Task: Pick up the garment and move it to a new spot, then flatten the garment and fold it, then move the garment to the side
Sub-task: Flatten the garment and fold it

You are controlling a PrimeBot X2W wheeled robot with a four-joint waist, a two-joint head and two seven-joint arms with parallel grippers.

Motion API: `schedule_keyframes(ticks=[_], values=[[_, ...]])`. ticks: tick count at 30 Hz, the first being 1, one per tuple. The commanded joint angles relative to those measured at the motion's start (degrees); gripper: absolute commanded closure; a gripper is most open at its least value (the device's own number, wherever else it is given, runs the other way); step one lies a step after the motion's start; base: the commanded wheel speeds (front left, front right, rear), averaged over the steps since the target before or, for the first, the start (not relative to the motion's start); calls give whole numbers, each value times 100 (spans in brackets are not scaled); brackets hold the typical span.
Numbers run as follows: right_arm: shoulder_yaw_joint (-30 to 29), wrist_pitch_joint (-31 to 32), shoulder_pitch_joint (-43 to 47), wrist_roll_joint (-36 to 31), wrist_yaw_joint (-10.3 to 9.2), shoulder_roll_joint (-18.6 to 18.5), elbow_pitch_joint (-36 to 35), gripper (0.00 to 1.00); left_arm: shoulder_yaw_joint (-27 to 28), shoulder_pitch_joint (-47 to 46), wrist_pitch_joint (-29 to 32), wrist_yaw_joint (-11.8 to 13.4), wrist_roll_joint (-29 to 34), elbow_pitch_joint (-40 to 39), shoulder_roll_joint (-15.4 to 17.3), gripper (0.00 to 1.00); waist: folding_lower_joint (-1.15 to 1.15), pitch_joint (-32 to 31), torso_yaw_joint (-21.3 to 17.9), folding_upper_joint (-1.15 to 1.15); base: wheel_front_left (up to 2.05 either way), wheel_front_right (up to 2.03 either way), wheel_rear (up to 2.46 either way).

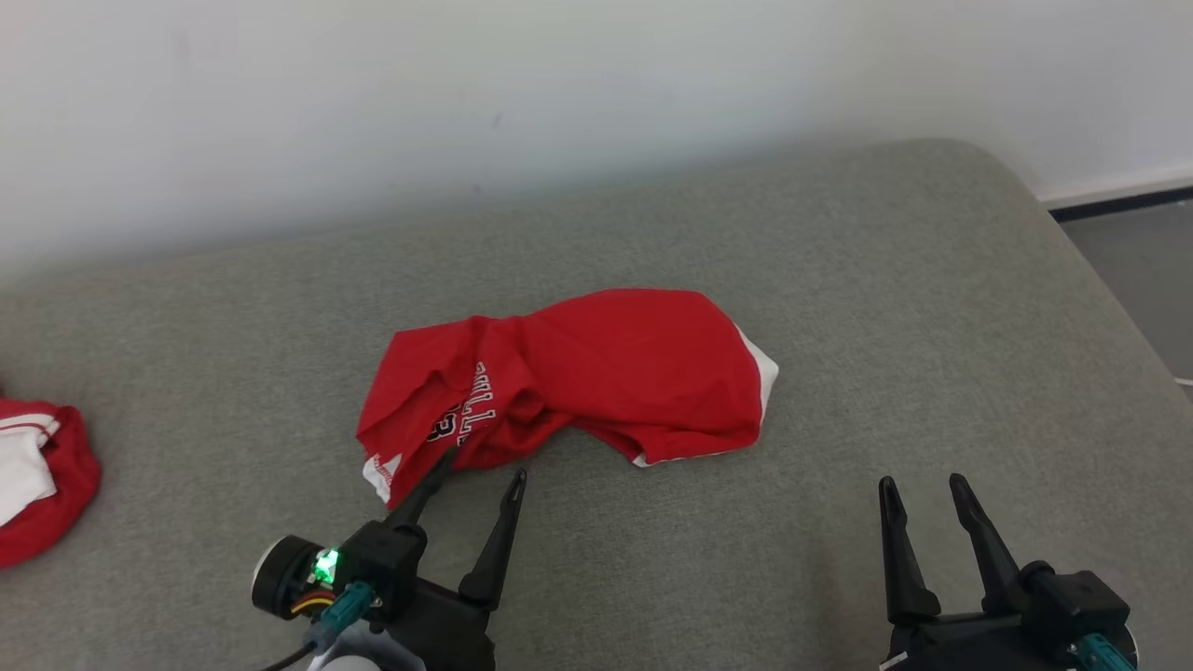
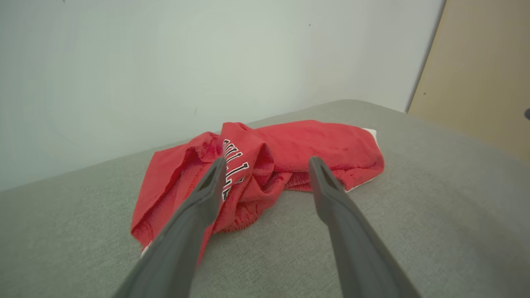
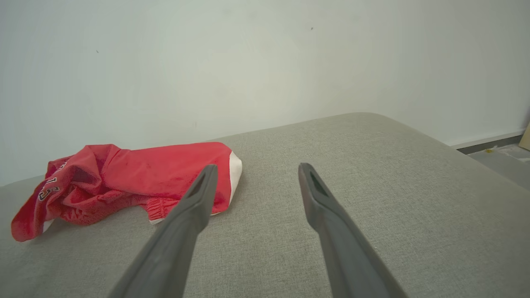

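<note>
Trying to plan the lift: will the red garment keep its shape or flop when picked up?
The red garment lies in soft folds, so it will probably hang limp from a pinch. Its thin, mesh-like fabric looks light. Pushed across the grey cushion, it likely bunches.

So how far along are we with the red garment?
Nothing looks done: the red garment lies crumpled on the grey cushion. In hand: the left claw, open, sits at its near edge; the right claw is open, apart from it. Left: pick up, move, flatten, fold, set aside.

Garment [image 1: 606, 373] ahead, bare cushion [image 1: 932, 373] right, wall [image 1: 466, 93] behind
</note>
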Motion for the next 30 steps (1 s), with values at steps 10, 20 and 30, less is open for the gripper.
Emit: schedule_keyframes(ticks=[10,20,30], values=[[135,-62,-324,282,-12,-4,7,0,-1160,-1068,92,9,-535,974,494,0,-1,901,-1051,0,0,0,0],[245,-54,-454,481,-12,-7,-54,0,-1977,-1763,121,9,-961,1669,642,0,-1,1189,-1356,0,0,0,0],[303,-55,-479,554,-12,-6,-92,0,-2486,-2260,36,9,-1235,2095,642,0,-1,1316,-1570,0,0,0,0]])
